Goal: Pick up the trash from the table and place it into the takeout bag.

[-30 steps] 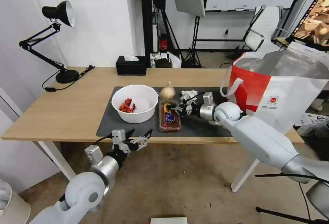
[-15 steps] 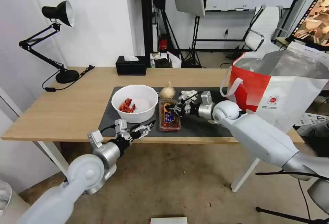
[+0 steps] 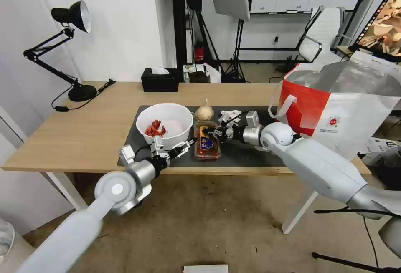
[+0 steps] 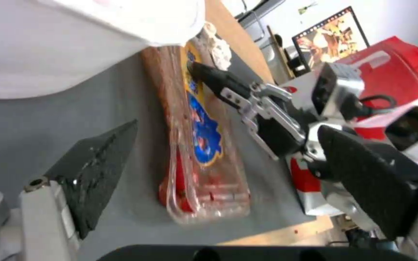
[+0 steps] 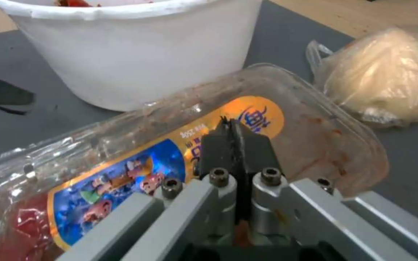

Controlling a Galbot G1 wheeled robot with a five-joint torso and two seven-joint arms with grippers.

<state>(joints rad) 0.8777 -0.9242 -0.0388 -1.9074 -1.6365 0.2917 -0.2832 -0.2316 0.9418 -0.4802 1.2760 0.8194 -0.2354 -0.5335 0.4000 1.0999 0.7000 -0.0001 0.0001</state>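
On the dark mat (image 3: 246, 156) a white bowl (image 3: 165, 125) holds red scraps (image 3: 153, 130). Right of it lies the clear clamshell tray (image 3: 206, 147), with the beige knotted baggie (image 3: 204, 111) and the crumpled napkin (image 3: 229, 116) behind. My right gripper (image 3: 215, 132) is shut, its tips (image 5: 230, 127) resting on the tray's label (image 5: 122, 159). Whether it pinches the lid I cannot tell. My left gripper (image 3: 177, 144) is open at the mat's front edge, between bowl and tray (image 4: 204, 174). The takeout bag (image 3: 334, 110) stands open at the table's right end.
A black tissue box (image 3: 159, 80) sits at the back edge of the table (image 3: 83, 131). A black desk lamp (image 3: 71, 47) stands at the back left with its cord trailing. Bare wood stretches left of the mat. Stands, a chair and a screen lie beyond.
My left arm has moved forward to the mat beside the bowl, still open. The right gripper has hardly moved.
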